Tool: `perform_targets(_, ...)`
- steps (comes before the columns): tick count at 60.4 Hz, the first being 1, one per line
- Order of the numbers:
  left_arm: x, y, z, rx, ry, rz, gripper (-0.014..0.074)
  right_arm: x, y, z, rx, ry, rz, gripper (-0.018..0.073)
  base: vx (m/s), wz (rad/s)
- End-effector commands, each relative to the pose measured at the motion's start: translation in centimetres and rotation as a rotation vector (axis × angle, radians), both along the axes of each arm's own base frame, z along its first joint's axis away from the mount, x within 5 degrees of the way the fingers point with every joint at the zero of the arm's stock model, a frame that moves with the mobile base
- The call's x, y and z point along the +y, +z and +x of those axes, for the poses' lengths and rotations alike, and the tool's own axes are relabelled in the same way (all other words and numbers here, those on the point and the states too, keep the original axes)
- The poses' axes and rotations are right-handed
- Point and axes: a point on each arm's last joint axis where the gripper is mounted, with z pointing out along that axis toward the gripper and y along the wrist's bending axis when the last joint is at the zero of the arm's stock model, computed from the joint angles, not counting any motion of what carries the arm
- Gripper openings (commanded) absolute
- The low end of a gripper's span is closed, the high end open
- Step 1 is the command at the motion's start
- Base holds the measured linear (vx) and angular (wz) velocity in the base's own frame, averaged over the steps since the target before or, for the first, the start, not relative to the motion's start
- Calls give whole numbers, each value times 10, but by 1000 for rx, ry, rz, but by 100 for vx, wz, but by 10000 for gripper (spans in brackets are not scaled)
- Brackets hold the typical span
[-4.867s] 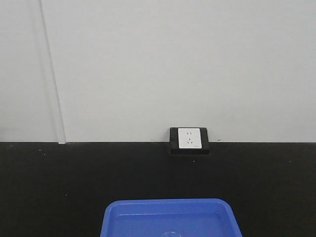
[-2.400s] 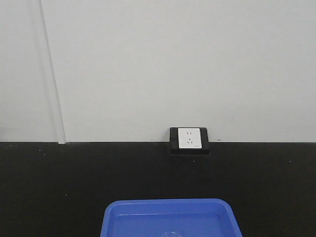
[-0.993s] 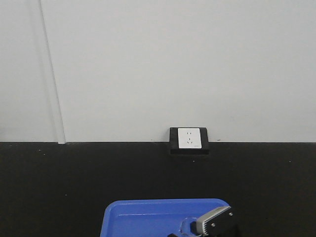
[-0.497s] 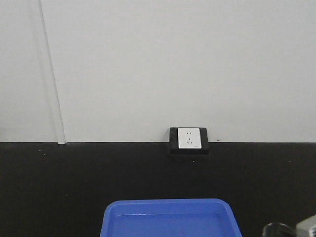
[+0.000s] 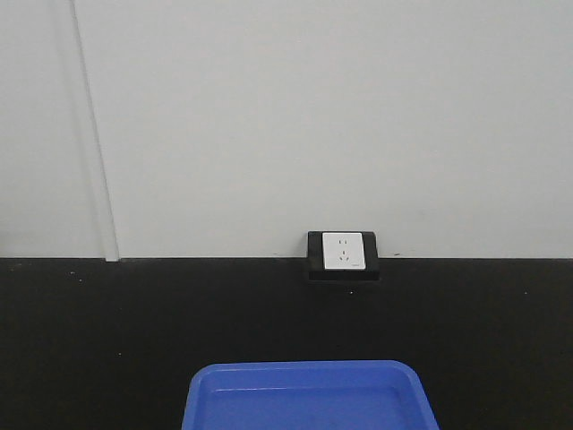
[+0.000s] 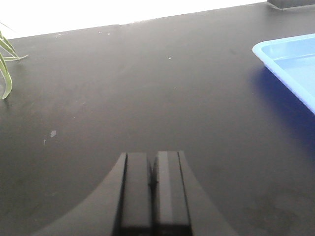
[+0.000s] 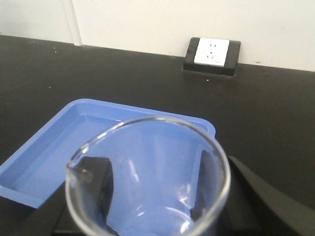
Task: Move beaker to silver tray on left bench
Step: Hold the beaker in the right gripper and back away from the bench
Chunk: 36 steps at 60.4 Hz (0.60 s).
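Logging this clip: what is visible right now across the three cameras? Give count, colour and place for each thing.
beaker: one, clear glass, held in the right gripper, with the tray behind it
tray: one, blue, on the bench in front of the socket
socket: one, white face in a black housing, at the foot of the wall
plant leaves: a few, green, at the left edge of the left wrist view
bench: one, black
wall: white, behind the bench
left gripper: one, dark, shut on nothing, over bare bench beside the tray
right gripper: one, dark, shut on the beaker
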Motion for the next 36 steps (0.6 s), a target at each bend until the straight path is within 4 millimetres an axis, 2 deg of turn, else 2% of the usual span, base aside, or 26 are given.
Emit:
perform_targets(1, -1, 0, 2, -63, -11, -7, 1, 1, 17, 1, -101, 10, 31, -13, 0, 0)
perform_targets(36, -1, 0, 2, -63, -11, -7, 1, 1, 17, 1, -101, 10, 31, -11, 0, 0)
